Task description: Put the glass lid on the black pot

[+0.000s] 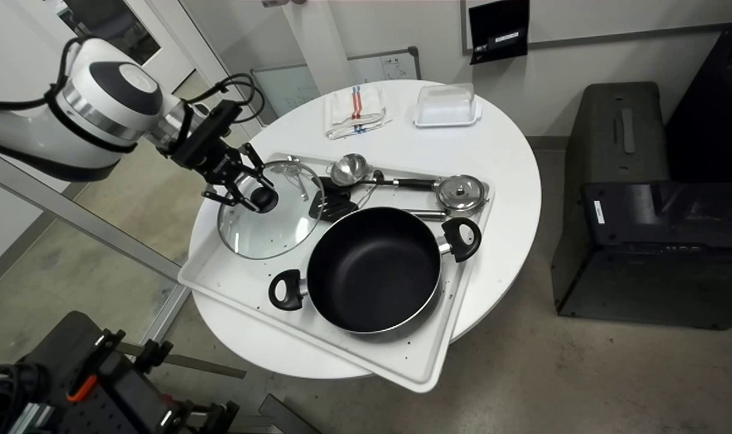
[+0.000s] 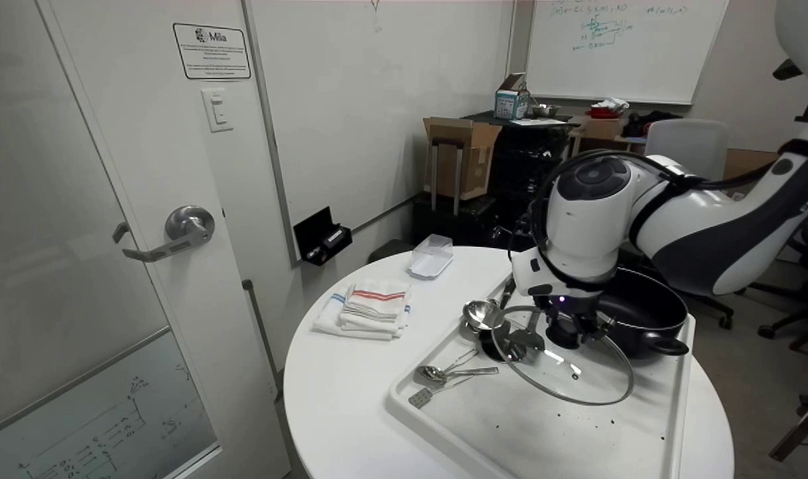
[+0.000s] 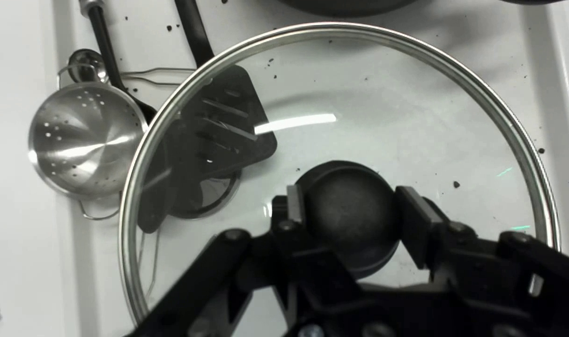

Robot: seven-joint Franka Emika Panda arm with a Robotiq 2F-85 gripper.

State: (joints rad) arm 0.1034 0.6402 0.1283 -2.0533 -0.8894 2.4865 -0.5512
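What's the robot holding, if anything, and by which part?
The black gripper holds the round clear glass lid by its black, rounded centre knob.

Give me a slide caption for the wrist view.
Fingers grip a glass lid by its knob, the black pot just showing at the top edge.

In an exterior view, the near left of the tray point(image 1: 230, 280) lay open; right of the tool point(image 1: 257, 191), the black pot point(image 1: 375, 271) and metal strainer point(image 1: 349, 169) blocked passage.

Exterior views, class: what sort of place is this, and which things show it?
Probably a robotics lab or research office: a robot arm, a whiteboard bearing writing, and a sign reading "Mila".
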